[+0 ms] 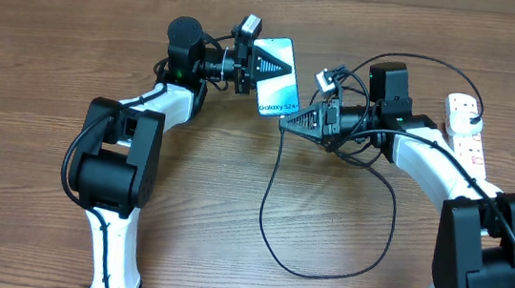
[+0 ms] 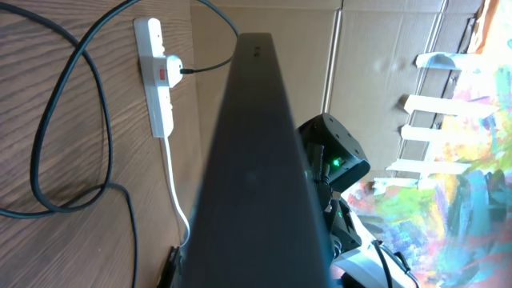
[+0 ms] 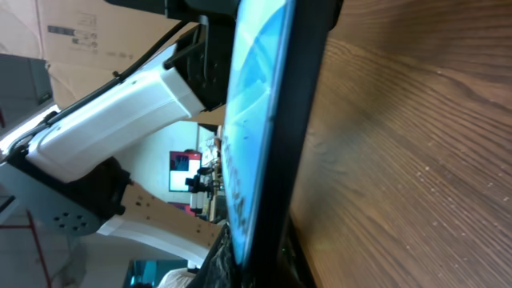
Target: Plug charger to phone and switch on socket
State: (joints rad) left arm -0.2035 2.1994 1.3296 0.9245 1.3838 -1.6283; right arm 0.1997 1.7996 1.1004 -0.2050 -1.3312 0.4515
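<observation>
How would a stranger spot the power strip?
Look at the wooden table's right side, past the right arm. The socket is the long white strip lying there. Red-marked switches and a thick white cord set it apart from the thin black charger cable.

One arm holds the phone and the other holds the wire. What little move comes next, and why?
Probably the right gripper should nudge the charger tip into the phone's bottom edge. The left gripper holds the phone up, the tip sits just beside that edge, and the charger's other end is already in the power strip.
</observation>
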